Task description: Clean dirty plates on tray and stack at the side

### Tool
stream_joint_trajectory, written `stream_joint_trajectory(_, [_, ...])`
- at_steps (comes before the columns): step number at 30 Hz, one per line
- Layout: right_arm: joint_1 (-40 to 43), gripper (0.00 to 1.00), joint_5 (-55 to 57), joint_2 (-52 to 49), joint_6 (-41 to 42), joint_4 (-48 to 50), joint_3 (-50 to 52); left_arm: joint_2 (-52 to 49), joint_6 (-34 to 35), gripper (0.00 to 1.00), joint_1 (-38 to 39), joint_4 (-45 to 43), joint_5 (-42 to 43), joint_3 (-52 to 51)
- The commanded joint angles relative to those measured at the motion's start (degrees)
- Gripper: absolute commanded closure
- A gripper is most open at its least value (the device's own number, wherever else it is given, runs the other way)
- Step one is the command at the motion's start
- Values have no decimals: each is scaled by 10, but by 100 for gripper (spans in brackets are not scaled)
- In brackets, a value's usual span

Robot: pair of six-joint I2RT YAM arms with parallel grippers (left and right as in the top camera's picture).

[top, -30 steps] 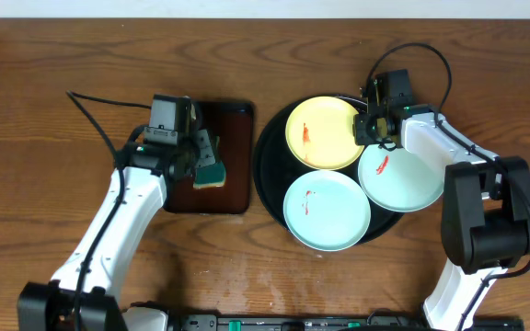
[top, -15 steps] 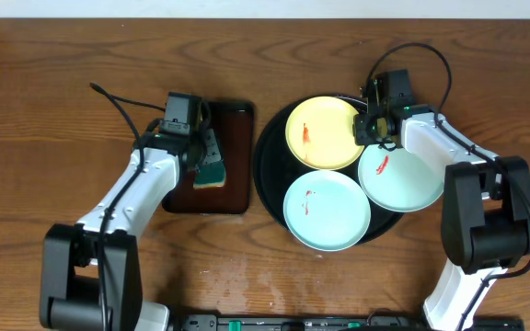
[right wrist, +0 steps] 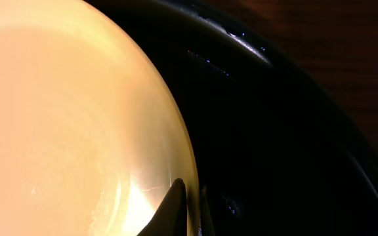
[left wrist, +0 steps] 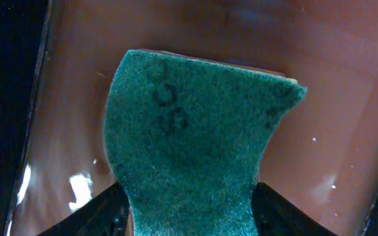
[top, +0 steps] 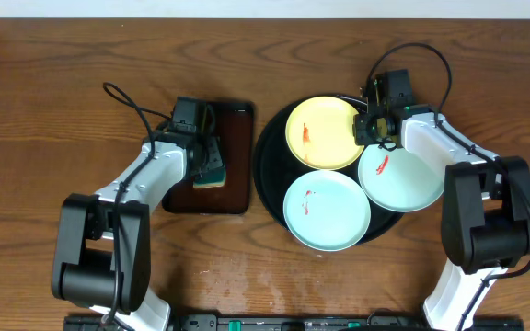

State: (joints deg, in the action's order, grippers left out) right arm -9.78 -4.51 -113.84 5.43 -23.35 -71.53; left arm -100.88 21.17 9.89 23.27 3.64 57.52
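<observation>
Left jaws: lowered over the sponge [left wrist: 189, 131] on the brown tray [top: 237, 138], with one of the fingers [left wrist: 104, 213] on each side, close against its edges. Whether it is being squeezed cannot be told.
Right jaws: clenched on the right rim of the yellow plate [right wrist: 77, 118]. The fingertips [right wrist: 174, 200] are almost together, with the rim caught between them.
Front mint plate [top: 328, 210]: laid at the near edge of the black tray [top: 270, 175]. A red smear [top: 307, 202] is seen left of its middle, and its far edge is met by the yellow plate.
Right mint plate [top: 403, 179]: laid on the right side of the black tray and carried out over the rim there. A red smear [top: 382, 165] is borne near its far-left edge, just beside the right jaws.
Sponge: the green scouring face is turned up, and a yellow layer is seen beneath it from overhead. It is laid midway across the brown tray.
Brown tray: rectangular and glossy, placed just left of the black tray and apart from it.
Yellow plate: set on the far part of the black tray and marked by a red smear [top: 305, 134] left of its middle.
Black tray: round with a raised rim. All three plates are carried on it.
Desk [top: 44, 110]: brown wood grain, on which both trays are borne.
</observation>
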Motion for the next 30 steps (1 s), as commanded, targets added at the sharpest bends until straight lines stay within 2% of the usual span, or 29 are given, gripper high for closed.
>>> stream_joint_trajectory(1, [-4,93,-4,13,-2,-2,-6,-14,1,48,-2,0,-14,11])
stream_joint_trajectory(4, [-4,92,-4,13,-2,-2,-6,-13,1,61,-2,-1,-14,11])
stream_joint_trajectory(7, [-4,92,-4,13,-2,-2,-6,-13,1,63,-2,-3,-14,11])
stream_joint_trajectory(8, [-4,92,-4,13,-2,-2,-6,-13,1,49,-2,-3,-14,11])
stream_joint_trajectory(9, [-4,92,-4,13,-2,-2,-6,-14,1,39,-2,-2,-14,11])
stream_joint_trajectory(10, [-4,92,-4,13,-2,-2,-6,-14,1,38,-2,-2,-14,11])
stream_joint_trajectory(30, [-4,92,-4,13,-2,-2,-6,-13,1,36,-2,-20,-13,-10])
